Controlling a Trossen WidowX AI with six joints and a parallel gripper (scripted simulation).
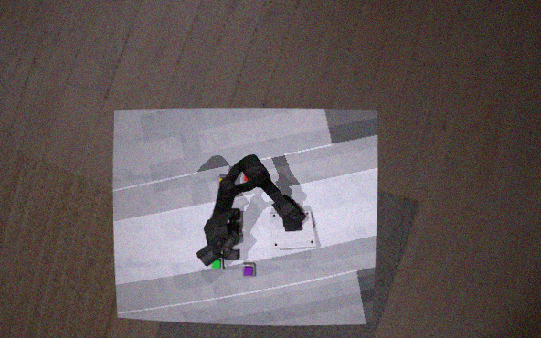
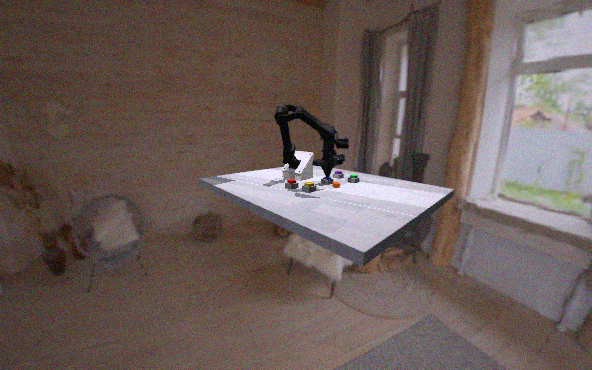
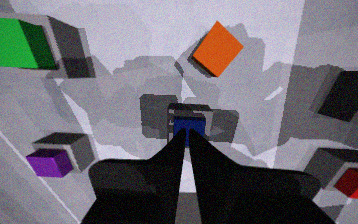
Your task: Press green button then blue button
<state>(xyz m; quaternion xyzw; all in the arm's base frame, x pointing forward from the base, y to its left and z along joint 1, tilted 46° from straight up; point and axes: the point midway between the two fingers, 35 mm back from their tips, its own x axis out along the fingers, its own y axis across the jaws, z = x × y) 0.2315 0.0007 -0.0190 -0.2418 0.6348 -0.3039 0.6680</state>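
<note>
Across the desk [image 1: 151,137], seen from the top view, the black arm folds out from its white base plate [image 1: 297,235] toward the left, with the wrist hanging over the button cluster. Below the wrist, the gripper [image 3: 187,134] has its two fingers drawn nearly together with nothing between them, forming one narrow wedge whose tips sit just over the blue button [image 3: 189,125]. That button lies inboard of the bottom edge, hidden under the arm in the top view, with the green button [image 1: 216,263] and purple button [image 1: 248,270] closer to that edge and the red button [image 3: 348,181] and a yellow one toward the middle. An orange block [image 3: 217,48] lies near the blue button but apart from it, on the side away from the fingers in the wrist view. My judgement is that the blue cap is a small, stiff, sprung plunger in a grey housing: nothing to grasp, only to push. The closed fingertips should bear squarely on the cap's centre, straight down until it bottoms, then lift off. An off-centre push could slip onto the housing rim, and any sideways drift risks nudging the orange block.
</note>
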